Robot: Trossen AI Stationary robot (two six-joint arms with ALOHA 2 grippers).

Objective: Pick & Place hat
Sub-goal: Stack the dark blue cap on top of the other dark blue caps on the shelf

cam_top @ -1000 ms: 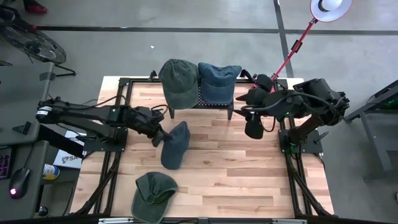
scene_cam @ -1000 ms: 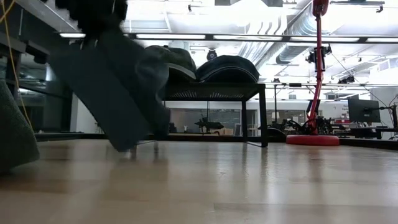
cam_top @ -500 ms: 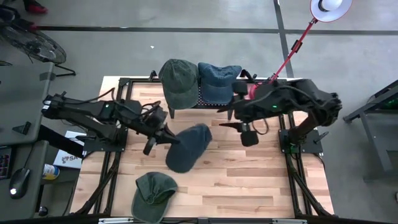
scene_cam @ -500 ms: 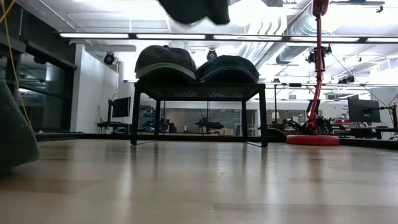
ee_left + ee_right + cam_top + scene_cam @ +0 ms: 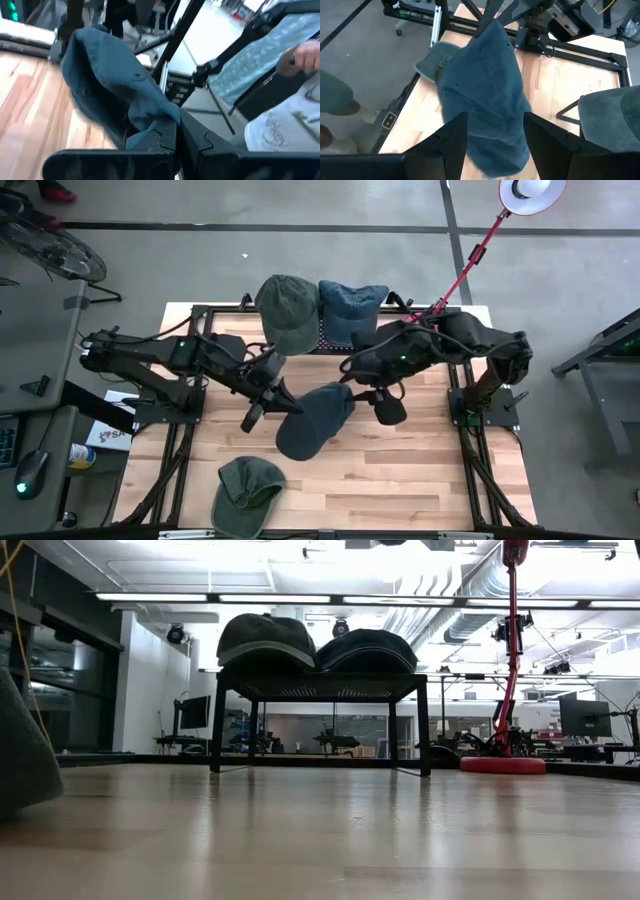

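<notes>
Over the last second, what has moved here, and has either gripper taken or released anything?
The left gripper, shut on the blue hat throughout, has lifted it off the table and carried it toward the middle, out of the low view. The right gripper has swung in with its fingers open around the hat, not yet closed. The two hats on the rack and the green hat near the front edge stayed put.
</notes>
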